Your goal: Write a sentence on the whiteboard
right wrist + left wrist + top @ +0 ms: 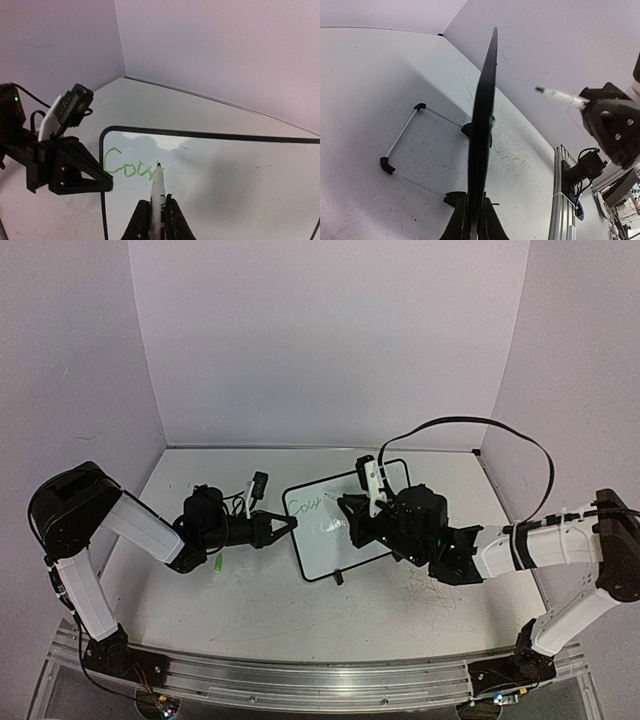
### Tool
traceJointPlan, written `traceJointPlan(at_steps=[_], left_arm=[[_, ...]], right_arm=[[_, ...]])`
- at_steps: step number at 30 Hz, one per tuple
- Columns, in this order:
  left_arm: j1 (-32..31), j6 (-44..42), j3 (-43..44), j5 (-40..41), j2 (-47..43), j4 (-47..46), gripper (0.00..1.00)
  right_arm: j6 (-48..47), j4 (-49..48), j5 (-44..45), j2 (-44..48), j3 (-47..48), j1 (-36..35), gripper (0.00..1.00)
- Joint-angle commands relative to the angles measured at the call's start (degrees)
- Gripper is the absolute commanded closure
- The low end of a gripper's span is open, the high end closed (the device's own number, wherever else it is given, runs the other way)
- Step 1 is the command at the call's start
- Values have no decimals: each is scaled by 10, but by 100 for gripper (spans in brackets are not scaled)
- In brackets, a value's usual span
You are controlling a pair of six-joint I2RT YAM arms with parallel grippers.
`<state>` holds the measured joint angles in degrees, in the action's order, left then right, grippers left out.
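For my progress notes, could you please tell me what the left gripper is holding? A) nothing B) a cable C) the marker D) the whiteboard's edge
D: the left gripper is shut on the left edge of the whiteboard, while the marker sits in the right gripper, tip just off the board.

Black-framed whiteboard (327,552) stands propped upright mid table (200,610). Green sentence (127,169) is unfinished, reads roughly "Cou", near the board's top left corner.

Green "Cou" on whiteboard (240,180)
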<state>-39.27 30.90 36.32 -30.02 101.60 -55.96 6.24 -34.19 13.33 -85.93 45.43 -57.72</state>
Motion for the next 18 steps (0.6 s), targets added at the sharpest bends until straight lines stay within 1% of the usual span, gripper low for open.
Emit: traceJointPlan(at_steps=[1, 3, 7, 18], left_arm=[[2, 1, -5, 3, 3, 26, 100], [2, 2, -2, 3, 7, 28, 100], [2, 6, 0, 5, 5, 31, 100], [2, 1, 4, 8, 1, 37, 100]], right_arm=[[1, 7, -23, -15, 16, 6, 100], [-1, 10, -17, -31, 33, 6, 100], [-6, 43, 36, -47, 62, 6, 100], [-1, 51, 59, -58, 70, 6, 100]])
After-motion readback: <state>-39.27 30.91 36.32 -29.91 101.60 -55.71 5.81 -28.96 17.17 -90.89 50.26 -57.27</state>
